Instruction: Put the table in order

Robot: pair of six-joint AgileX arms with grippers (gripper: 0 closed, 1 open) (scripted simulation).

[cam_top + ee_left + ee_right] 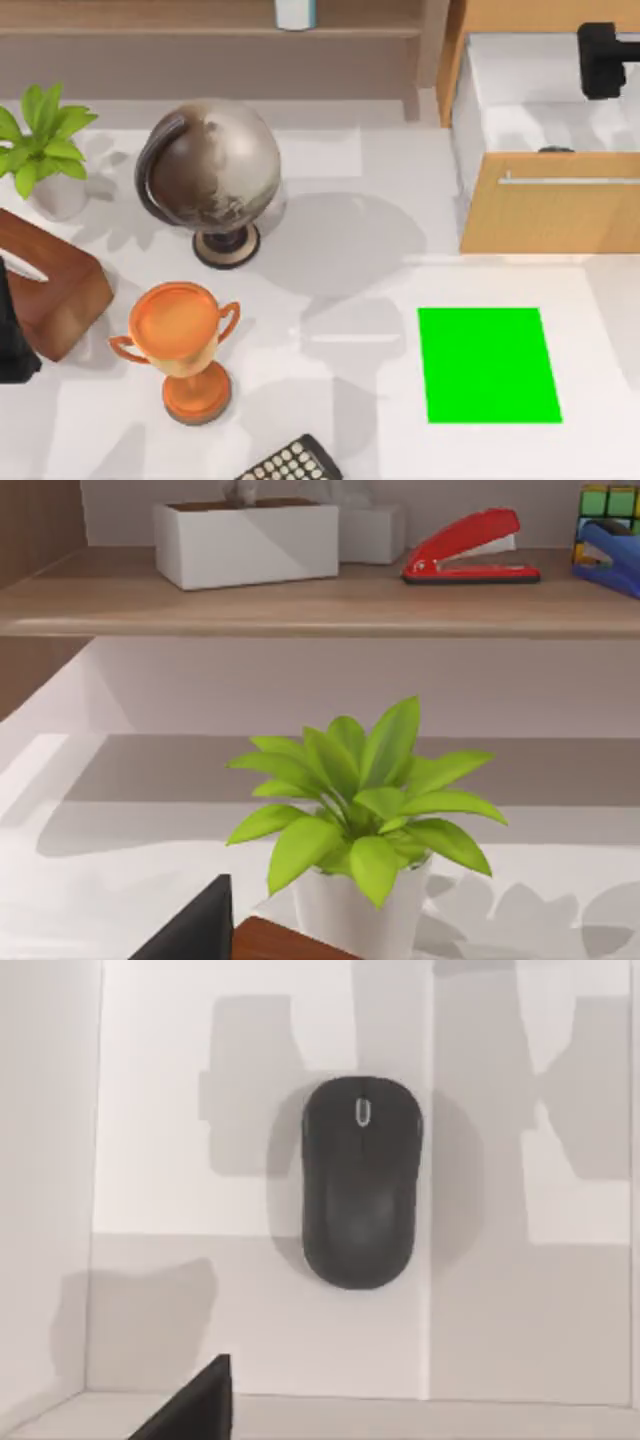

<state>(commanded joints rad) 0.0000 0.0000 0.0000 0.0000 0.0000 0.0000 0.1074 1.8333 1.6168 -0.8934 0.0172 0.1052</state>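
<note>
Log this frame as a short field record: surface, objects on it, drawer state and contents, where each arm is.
surface: white table
objects: globe, orange trophy, potted plant, brown box, calculator, green mat
drawer: wooden drawer unit open, black mouse lying inside
left arm: at the table's left edge, by the brown box
right arm: right gripper above the open drawer

The calculator (292, 463) is cut off by the top view's lower edge, the brown box (45, 285) by its left.
</note>
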